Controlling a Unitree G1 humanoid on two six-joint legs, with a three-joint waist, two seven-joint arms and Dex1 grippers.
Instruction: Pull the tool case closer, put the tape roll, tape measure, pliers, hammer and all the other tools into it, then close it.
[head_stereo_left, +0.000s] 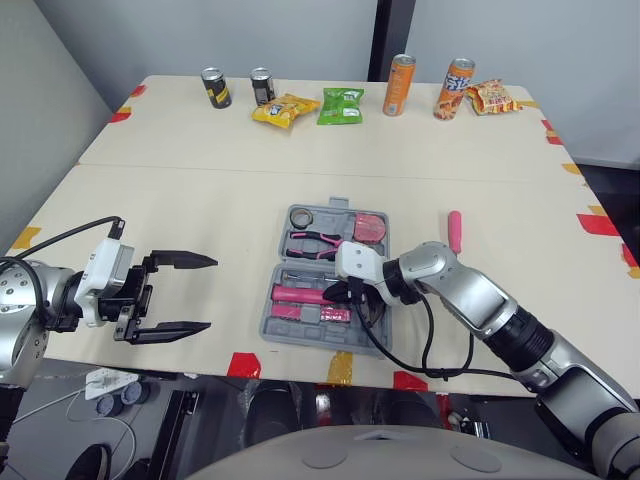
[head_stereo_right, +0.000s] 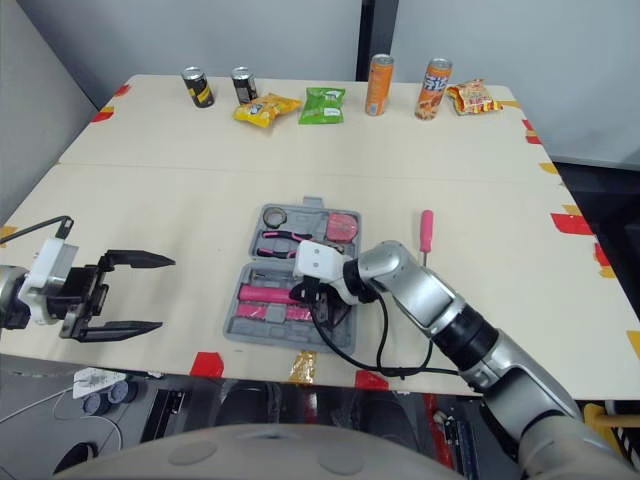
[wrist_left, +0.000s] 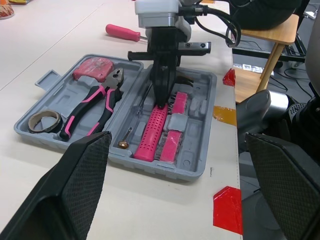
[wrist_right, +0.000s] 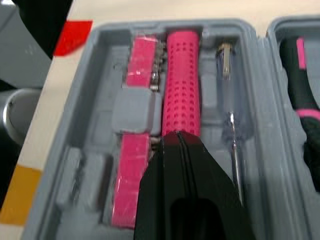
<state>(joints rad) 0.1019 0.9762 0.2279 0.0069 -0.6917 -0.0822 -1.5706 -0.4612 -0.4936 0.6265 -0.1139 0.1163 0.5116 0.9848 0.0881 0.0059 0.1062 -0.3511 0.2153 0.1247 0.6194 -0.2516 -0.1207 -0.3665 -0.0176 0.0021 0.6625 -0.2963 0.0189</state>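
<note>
The grey tool case (head_stereo_left: 285, 331) lies open near the table's front edge. Its far half holds the tape roll (head_stereo_left: 300, 216), pink-handled pliers (head_stereo_left: 312, 240) and red tape measure (head_stereo_left: 370, 228). The near half holds the hammer (head_stereo_left: 297, 295) with its pink handle (wrist_right: 182, 85), a pink bit holder (wrist_right: 140, 65) and a clear-handled tester (wrist_right: 227, 100). My right gripper (head_stereo_left: 340, 292) is inside the near half, fingers shut together, their tips on the hammer handle's end. A pink screwdriver (head_stereo_left: 455, 230) lies on the table right of the case. My left gripper (head_stereo_left: 185, 293) hovers open, well left of the case.
Several cans and snack packets line the table's far edge, such as an orange can (head_stereo_left: 398, 85) and a green packet (head_stereo_left: 340, 105). Red and yellow tape marks (head_stereo_left: 340, 368) dot the table edges. A wooden chair (wrist_left: 280, 35) stands beyond the front edge.
</note>
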